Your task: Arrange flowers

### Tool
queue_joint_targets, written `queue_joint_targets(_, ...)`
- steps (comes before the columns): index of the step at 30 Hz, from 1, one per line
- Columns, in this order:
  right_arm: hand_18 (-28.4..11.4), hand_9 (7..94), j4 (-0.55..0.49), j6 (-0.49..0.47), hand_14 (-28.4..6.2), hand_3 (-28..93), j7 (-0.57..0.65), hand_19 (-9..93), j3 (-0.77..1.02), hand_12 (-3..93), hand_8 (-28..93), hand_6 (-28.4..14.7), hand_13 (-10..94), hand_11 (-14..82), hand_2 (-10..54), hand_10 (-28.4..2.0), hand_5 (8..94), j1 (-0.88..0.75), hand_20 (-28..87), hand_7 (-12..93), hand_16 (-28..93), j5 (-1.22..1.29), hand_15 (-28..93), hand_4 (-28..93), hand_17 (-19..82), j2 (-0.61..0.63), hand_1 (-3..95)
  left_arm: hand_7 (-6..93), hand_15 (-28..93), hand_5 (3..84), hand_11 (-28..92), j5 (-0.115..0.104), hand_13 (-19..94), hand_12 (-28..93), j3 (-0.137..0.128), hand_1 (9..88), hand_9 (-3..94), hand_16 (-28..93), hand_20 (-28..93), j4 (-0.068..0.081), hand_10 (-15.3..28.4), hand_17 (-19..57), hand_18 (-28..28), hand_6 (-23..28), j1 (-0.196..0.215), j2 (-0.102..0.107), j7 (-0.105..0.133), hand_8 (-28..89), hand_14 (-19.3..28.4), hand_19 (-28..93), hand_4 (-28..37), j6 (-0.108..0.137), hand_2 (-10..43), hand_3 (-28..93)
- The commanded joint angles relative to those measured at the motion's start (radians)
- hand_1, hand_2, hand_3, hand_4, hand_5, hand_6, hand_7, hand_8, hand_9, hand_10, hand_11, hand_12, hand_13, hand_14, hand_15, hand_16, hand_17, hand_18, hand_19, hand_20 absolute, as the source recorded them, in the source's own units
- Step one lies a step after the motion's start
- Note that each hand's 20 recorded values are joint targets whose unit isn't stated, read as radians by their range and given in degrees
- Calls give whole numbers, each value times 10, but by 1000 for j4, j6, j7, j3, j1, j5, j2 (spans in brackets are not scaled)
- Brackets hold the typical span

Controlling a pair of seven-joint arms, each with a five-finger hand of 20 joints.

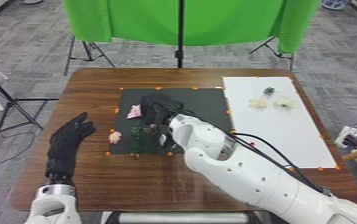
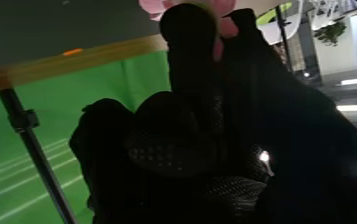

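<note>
A white left arm (image 1: 54, 205) comes in at the near left; its black-gloved left hand (image 1: 66, 142) hovers palm inward, pointing forward, fingers extended, thumb angled inward. The white right arm (image 1: 245, 172) slants in from the near right toward the middle. Its black-gloved right hand (image 1: 159, 105) pinches between finger and thumb, other fingers curled.

We pinch a pink flower (image 2: 229, 29) in our right hand (image 1: 160, 105), with green cloth (image 2: 112, 85) beyond the far edge of the table (image 2: 112, 53).
</note>
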Motion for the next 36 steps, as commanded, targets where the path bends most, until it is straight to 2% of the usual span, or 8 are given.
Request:
queue_joint_targets(1,-100,847,17,-7,-21,613,3,932,4,461,68,4,859,121,-95,-85,723,2,628,246,367,-36,683,-194,665,-6,585,120,352,411,234,1,314,118,4,258,433,-24,213,9,136,20,145,51,4,0,-8,-65,182,163,-266,-10,-69,670)
queue_joint_targets(20,-109,793,31,-53,-28,603,5,932,13,471,33,14,841,145,-95,-91,666,-5,637,211,366,-85,694,-191,646,10,538,122,348,411,232,2,314,118,-1,260,434,-24,213,9,135,20,145,50,4,2,-14,-64,181,163,-261,-15,-68,668)
queue_joint_targets(24,-112,752,33,-50,-32,661,13,932,13,391,-95,18,837,238,-95,-107,651,-2,637,212,364,-93,696,-208,644,12,479,122,350,412,233,0,314,118,-2,260,434,-24,213,8,135,20,145,50,3,1,-14,-65,182,163,-260,-15,-69,667)
queue_joint_targets(28,-114,736,41,-29,-37,681,17,932,13,357,-104,16,832,267,-95,-116,642,0,634,204,365,-103,697,-214,639,11,457,121,349,412,233,3,314,118,2,260,433,-24,213,11,135,20,145,50,-2,-1,-17,-64,182,163,-261,-20,-69,668)
queue_joint_targets(36,-116,724,35,-7,-38,686,22,932,33,336,-101,13,832,282,-95,-118,631,2,635,197,361,-100,699,-221,638,20,454,119,349,413,231,3,314,118,0,259,434,-24,213,8,136,20,145,51,5,-2,-16,-64,182,161,-262,-17,-70,669)
